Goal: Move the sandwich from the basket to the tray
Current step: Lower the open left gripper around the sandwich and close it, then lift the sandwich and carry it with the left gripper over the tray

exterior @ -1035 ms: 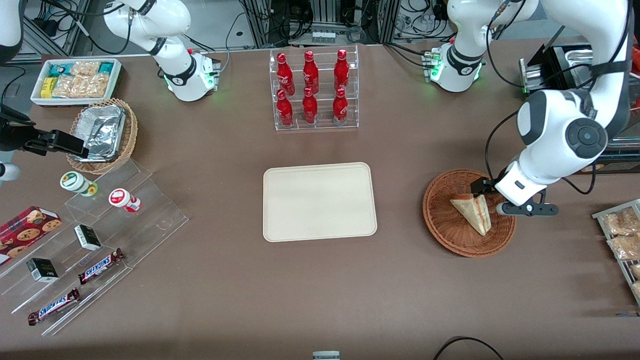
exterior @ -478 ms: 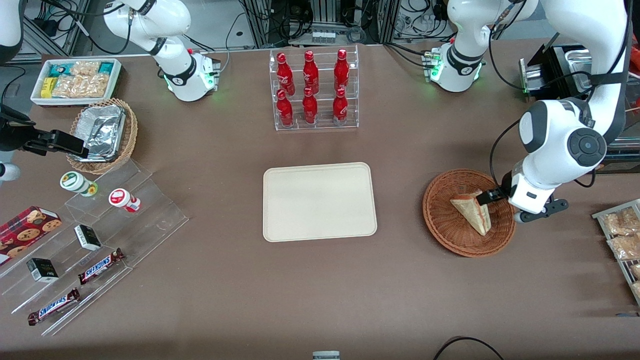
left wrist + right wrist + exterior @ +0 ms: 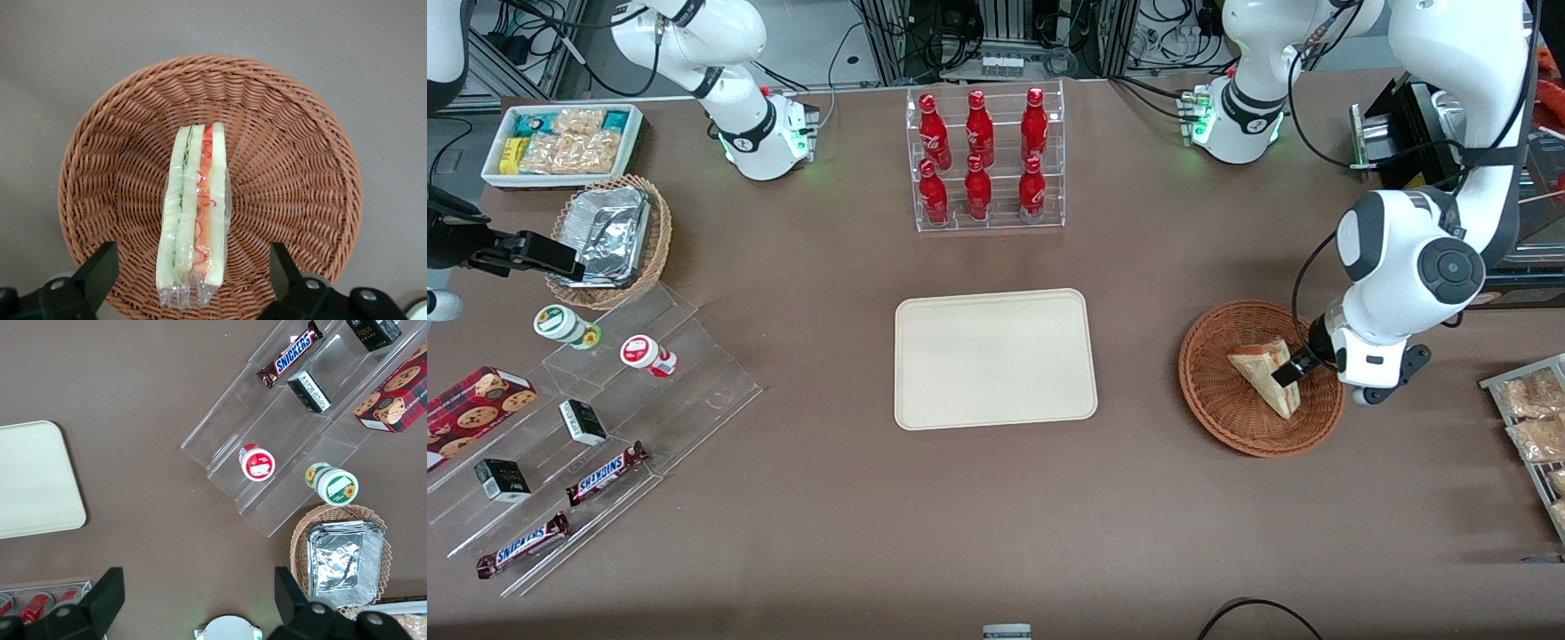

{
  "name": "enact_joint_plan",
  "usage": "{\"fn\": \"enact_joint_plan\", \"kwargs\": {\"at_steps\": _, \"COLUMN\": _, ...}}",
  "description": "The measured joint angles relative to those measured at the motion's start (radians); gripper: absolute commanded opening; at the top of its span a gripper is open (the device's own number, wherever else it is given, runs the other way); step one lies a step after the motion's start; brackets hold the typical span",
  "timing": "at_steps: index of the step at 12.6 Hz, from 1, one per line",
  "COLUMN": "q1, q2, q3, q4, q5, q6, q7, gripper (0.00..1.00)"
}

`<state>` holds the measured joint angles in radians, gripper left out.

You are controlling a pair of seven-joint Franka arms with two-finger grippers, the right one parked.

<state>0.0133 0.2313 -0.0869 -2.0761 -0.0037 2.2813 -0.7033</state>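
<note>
Brown table, gripper (image 3: 193,283) over the basket (image 3: 300,160).
Jaws spread wide, sandwich (image 3: 195,217) sitting between them ungrasped; looks like pre-grasp, next it needs lowering and closing.

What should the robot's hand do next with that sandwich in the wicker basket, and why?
Probably lower straight down a little and then close. The hand hangs open over the basket, with one finger on each side of the wrapped sandwich, which stands on edge and is not yet gripped. The tray lies bare, in the middle of the table.
</note>
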Motion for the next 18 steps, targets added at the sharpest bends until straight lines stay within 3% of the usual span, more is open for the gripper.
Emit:
{"fn": "enact_joint_plan", "kwargs": {"at_steps": 5, "q1": -0.013, "q2": 0.047, "q3": -0.007, "q4": -0.003, "q5": 0.0, "q6": 0.027, "q7": -0.031, "gripper": 1.0}}
{"fn": "enact_joint_plan", "kwargs": {"at_steps": 10, "q1": -0.015, "q2": 0.069, "q3": -0.008, "q4": -0.084, "q5": 0.0, "q6": 0.163, "q7": -0.041, "gripper": 0.97}}
{"fn": "enact_joint_plan", "kwargs": {"at_steps": 11, "q1": -0.015, "q2": 0.071, "q3": -0.007, "q4": -0.095, "q5": 0.0, "q6": 0.171, "q7": -0.042, "gripper": 0.62}}
{"fn": "enact_joint_plan", "kwargs": {"at_steps": 12, "q1": -0.015, "q2": 0.073, "q3": -0.007, "q4": -0.1, "q5": 0.0, "q6": 0.174, "q7": -0.043, "gripper": 0.19}}
{"fn": "enact_joint_plan", "kwargs": {"at_steps": 13, "q1": -0.015, "q2": 0.074, "q3": -0.007, "q4": -0.101, "q5": 0.0, "q6": 0.174, "q7": -0.046, "gripper": 0.0}}
{"fn": "enact_joint_plan", "kwargs": {"at_steps": 18, "q1": -0.016, "q2": 0.068, "q3": -0.007, "q4": -0.098, "q5": 0.002, "q6": 0.158, "q7": -0.05, "gripper": 0.0}}
